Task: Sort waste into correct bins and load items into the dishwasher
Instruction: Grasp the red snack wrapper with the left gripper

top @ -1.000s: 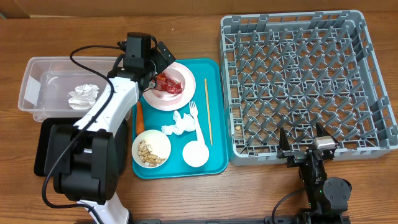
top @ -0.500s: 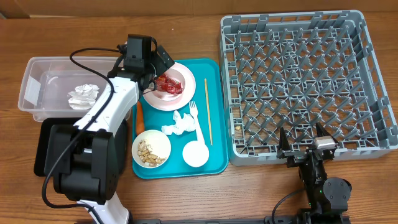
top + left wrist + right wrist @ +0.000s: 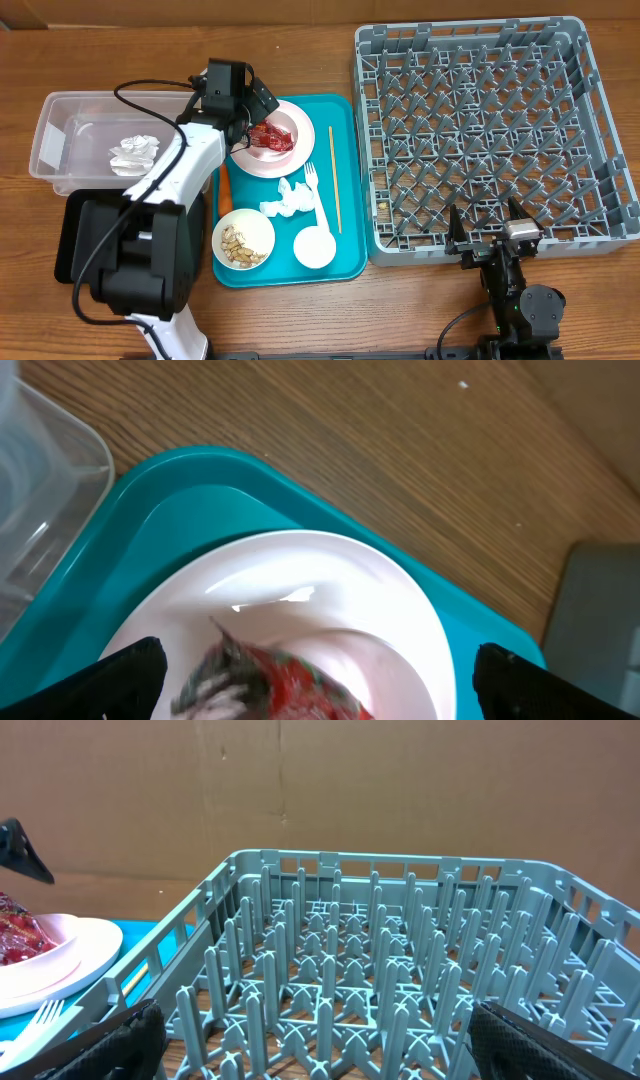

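Red shiny snack wrapper (image 3: 270,138) lies crumpled on the pink round plate (image 3: 305,122), which sits in the far left corner of the flat teal serving tray (image 3: 345,200). This wrapper looks to be the piece of waste in hand.

Several things could go wrong from here. The foil is slick and springy, so a shallow pinch may let it slip free on the way to the clear rectangular plastic tub (image 3: 60,140) at the left edge of the table. If the fingers close too low, they may scrape the plate or catch its rim and drag it across the tray. If they close off centre, they may only nudge the wrapper aside.

The left gripper (image 3: 255,115) hangs over the plate with its jaws spread wide. In the left wrist view the two dark fingertips sit at the lower corners, and the wrapper (image 3: 270,680) shows between them, blurred. It holds nothing, and I cannot tell whether either finger touches the foil.

The right gripper (image 3: 485,228) sits near the near edge of the table, just in front of the large square grey plastic dish rack (image 3: 470,28). Its jaws are also spread, and it holds and touches nothing.
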Robot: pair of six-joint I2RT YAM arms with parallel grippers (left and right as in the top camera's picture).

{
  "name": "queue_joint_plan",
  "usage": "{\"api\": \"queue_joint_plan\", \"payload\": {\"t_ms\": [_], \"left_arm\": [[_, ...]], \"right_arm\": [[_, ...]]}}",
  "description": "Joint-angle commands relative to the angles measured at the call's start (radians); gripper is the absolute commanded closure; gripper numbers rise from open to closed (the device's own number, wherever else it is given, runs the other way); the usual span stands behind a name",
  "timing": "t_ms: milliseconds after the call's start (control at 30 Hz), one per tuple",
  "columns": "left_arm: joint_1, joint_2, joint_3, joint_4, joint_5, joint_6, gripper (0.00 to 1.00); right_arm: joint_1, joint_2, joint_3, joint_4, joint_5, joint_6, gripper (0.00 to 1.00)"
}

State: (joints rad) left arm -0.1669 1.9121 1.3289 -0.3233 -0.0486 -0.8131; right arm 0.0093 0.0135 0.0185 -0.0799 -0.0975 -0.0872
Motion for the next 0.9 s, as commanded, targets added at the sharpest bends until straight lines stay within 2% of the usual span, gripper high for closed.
{"api": "queue_joint_plan", "payload": {"t_ms": [0,67,233,400,533,800,867], "left_arm": [[-0.006,0.055,0.015,0.029,0.000,-0.015,0.00],[-0.004,0.056,0.015,0.042,0.028,-0.015,0.03],[-0.003,0.055,0.015,0.071,0.042,-0.014,0.18],[0.004,0.054,0.017,0.080,0.045,-0.014,0.43],[0.012,0.050,0.021,0.082,0.074,-0.014,0.59],[0.017,0.024,0.026,0.081,0.105,0.006,0.81],[0.017,0.016,0.026,0.081,0.107,0.014,0.83]], "right_arm": [[0.006,-0.011,-0.011,0.004,-0.001,-0.007,0.00],[0.006,-0.011,-0.011,0.004,-0.001,-0.007,0.00],[0.006,-0.011,-0.011,0.004,-0.001,-0.007,0.00],[0.006,-0.011,-0.011,0.004,-0.001,-0.007,0.00],[0.006,-0.011,-0.011,0.004,-0.001,-0.007,0.00],[0.006,-0.011,-0.011,0.004,-0.001,-0.007,0.00],[0.006,-0.011,-0.011,0.004,-0.001,-0.007,0.00]]}}
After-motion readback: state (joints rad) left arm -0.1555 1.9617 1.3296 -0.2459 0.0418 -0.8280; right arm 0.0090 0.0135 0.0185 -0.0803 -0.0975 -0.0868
